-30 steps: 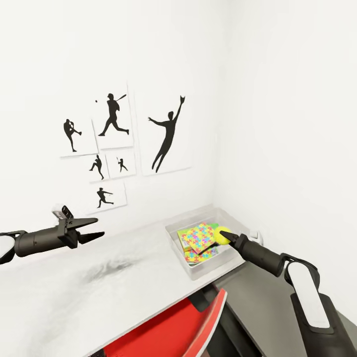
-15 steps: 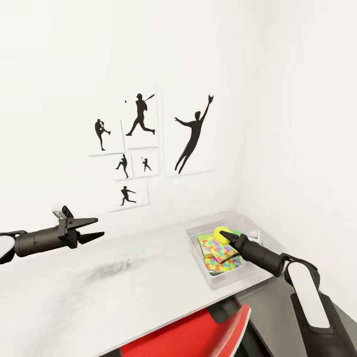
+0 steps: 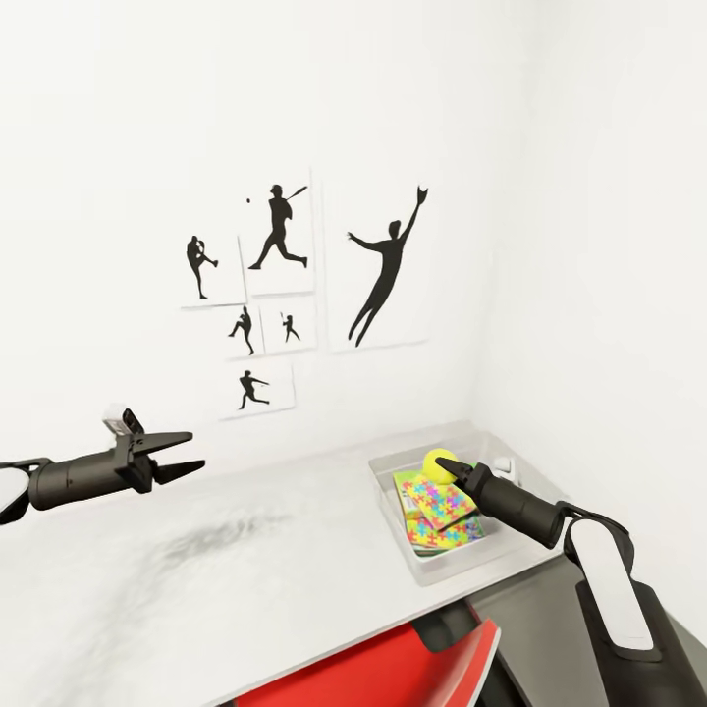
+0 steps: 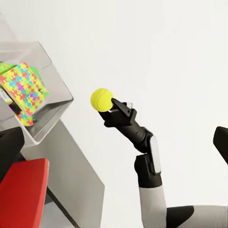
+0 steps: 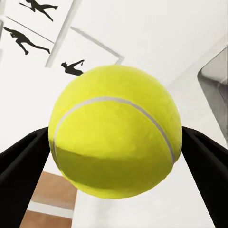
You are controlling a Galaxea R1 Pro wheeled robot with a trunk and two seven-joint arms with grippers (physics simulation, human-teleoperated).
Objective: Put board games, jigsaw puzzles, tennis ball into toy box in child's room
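Observation:
My right gripper (image 3: 441,463) is shut on the yellow-green tennis ball (image 3: 437,462), held in the air by the toy box (image 3: 432,568) at the table's (image 3: 245,560) right end. From the left wrist view the tennis ball (image 4: 101,99) hangs beside the toy box (image 4: 45,116), apart from it. The ball (image 5: 116,130) sits between two dark fingers (image 5: 19,164). Two jigsaw puzzles (image 3: 437,496) lie tilted in the box, with a green edge under them. My left gripper (image 3: 194,452) is open over the table's left part, holding nothing. Bed and board games are out of view.
A red chair (image 3: 393,668) stands under the table's front edge. A lower dark grey cabinet (image 3: 535,599) adjoins the table on the right. White walls meet in a corner behind the box, with black athlete pictures (image 3: 378,265) on the back wall.
The whole view has swung left, so the pictures and toy box sit further right. The right gripper, still shut on the ball, now shows against the box's back-left part instead of its right side.

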